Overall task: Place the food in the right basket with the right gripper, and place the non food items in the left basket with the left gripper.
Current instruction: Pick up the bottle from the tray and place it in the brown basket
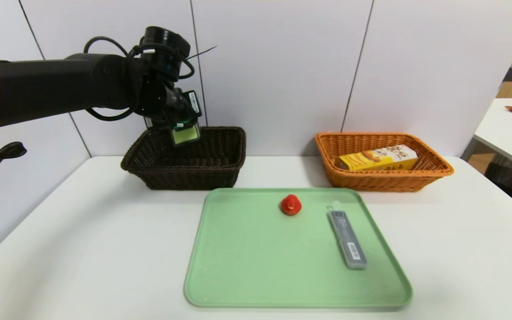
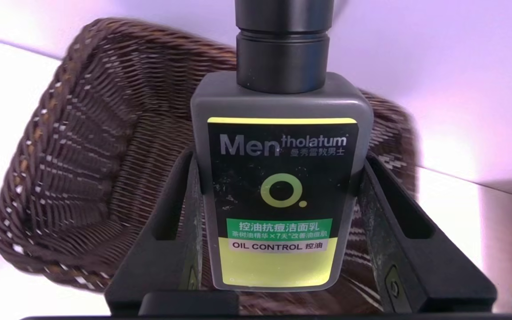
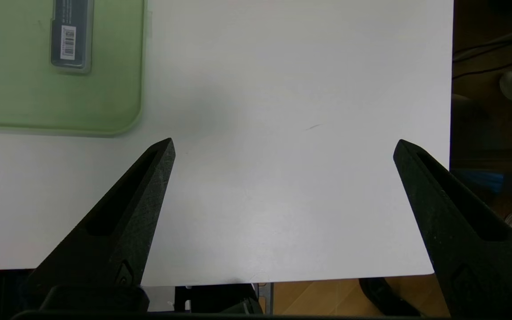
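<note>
Nearest me, my right gripper (image 3: 284, 141) waits above the table's near edge, fingers spread wide around nothing; food is its job, so it can idle while I handle toiletries. Beyond it, the green tray (image 1: 238, 284) bears a grey case (image 1: 347, 240) and, farther back, a small red item (image 1: 291, 205). At the far side, the orange basket (image 1: 380, 181) holds a yellow carton (image 1: 378, 159), presumably food. Over the dark basket (image 1: 189, 171), my left gripper (image 2: 281, 178) is partly open, clamped on both sides of a face wash bottle (image 2: 282, 178), probably held there for release, being non-food.
</note>
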Controlling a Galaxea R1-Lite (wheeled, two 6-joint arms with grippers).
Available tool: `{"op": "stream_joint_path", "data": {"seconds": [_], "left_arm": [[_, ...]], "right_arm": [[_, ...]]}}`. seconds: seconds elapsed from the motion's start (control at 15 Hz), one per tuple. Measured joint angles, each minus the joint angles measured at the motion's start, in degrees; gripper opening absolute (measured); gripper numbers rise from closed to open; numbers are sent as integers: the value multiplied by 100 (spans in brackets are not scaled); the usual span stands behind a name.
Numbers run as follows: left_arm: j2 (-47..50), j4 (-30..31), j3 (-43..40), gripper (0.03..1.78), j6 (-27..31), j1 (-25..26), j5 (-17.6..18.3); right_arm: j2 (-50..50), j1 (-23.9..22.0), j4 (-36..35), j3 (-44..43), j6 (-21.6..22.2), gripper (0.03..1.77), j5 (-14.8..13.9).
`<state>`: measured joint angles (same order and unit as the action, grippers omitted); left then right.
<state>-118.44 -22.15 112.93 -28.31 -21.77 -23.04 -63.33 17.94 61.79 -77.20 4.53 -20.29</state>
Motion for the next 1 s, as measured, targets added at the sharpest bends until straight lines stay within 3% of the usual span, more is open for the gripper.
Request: {"op": "stream_joint_path", "data": {"seconds": [0.4,0.87,1.0], "left_arm": [[-446,40,0,100,-13,546,155],[-722,44,-1,100,-20,739,160],[-769,46,-6,116,-27,772,157]], "right_arm": [[-179,-76,-229,-13,-10,170,11],[-315,-166,-356,-101,-38,170,11],[-318,-201,-345,-102,-40,170,9]]}}
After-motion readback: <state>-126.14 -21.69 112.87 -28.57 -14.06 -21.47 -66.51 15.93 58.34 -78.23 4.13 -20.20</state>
